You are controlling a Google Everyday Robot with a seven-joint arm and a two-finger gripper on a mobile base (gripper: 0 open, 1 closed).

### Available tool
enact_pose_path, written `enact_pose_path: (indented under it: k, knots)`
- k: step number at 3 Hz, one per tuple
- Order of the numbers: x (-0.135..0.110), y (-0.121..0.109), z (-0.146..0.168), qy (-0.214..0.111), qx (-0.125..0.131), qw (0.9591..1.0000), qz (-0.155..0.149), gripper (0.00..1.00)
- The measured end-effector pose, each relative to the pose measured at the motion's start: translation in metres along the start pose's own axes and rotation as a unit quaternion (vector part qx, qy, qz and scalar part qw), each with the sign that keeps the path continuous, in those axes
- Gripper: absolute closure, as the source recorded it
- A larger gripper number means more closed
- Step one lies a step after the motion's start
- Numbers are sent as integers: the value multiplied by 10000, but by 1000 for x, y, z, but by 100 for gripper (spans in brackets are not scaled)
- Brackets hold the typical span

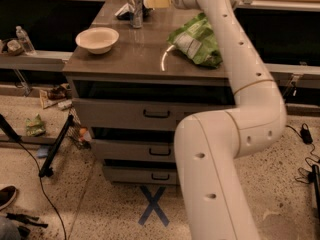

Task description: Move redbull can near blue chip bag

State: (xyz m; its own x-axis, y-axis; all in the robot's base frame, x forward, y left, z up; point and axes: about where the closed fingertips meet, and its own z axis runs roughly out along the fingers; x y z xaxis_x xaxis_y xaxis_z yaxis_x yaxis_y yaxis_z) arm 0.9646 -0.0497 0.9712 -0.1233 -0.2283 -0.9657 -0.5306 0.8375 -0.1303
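The redbull can point(134, 8) stands upright at the far back of the grey cabinet top point(145, 59). The blue chip bag point(121, 11) lies right behind and left of the can, dark with a white patch, mostly hidden by it. My gripper point(156, 0) is at the back of the top, just right of the can's upper part and pointing left at it. It looks apart from the can. The white arm point(240, 59) reaches over the right side of the top.
A white bowl point(97, 38) sits on the left of the top. A large green bag point(197, 39) lies on the right under the arm. Drawers point(155, 114) fill the cabinet front. A water bottle point(22, 38) stands on the left ledge. A blue X point(154, 205) marks the floor.
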Motion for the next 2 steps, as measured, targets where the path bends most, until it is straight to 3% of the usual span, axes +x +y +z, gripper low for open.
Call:
enact_pose_path:
  k: [1, 2]
  knots:
    - [-14, -58, -85, 452, 423, 9965, -553, 0]
    - [-6, -89, -137, 878, 631, 9913, -753, 0]
